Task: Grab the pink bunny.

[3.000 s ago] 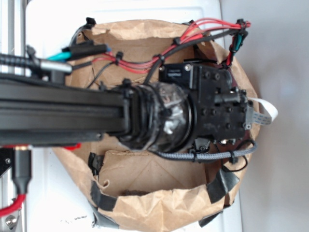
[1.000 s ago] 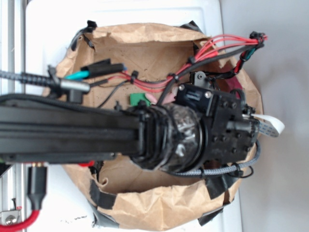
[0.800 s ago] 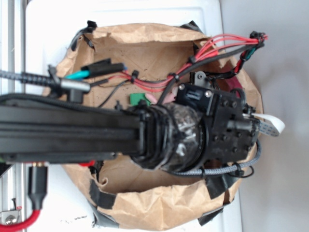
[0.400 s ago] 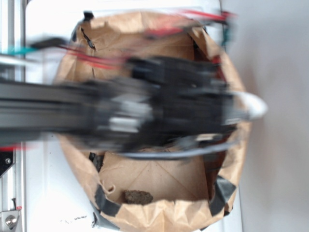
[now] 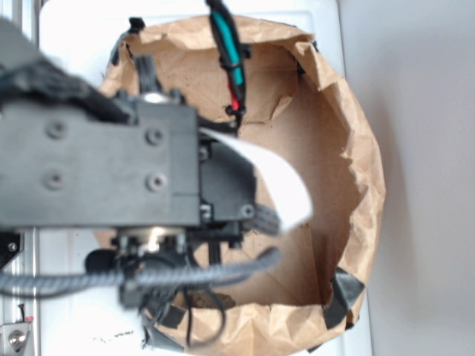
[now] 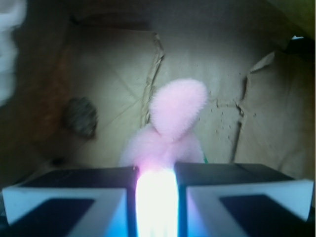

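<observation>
Between my two fingers (image 6: 64, 200), at the bottom of the wrist view, sits the pink bunny (image 6: 170, 131). My gripper (image 6: 156, 197) is clamped on it: the two pale-edged finger blocks stand close together with only a narrow slot between them, and that slot is filled by a bright, washed-out pink glow where the plush is pinched. Above the fingers the rest of the bunny bulges out, a rounded fuzzy pink lobe on top and a wider soft mass beneath it. I cannot tell which part is ear and which is body.

Beyond the bunny lies the creased floor of the brown paper bag (image 6: 113, 94). Left of the bunny, apart from it, a small dark rough lump (image 6: 80, 116) rests on the bag floor. A sliver of green (image 6: 206, 159) peeks out just at the bunny's lower right edge, against my right-hand finger block.

In the exterior view my blurred black wrist housing (image 5: 104, 167) covers the left part of the brown paper bag, whose crumpled rim (image 5: 364, 163) is patched with black tape (image 5: 343, 291). A white ribbon cable (image 5: 271, 182) curls off the housing over the bag's interior. The bunny is hidden in this view.
</observation>
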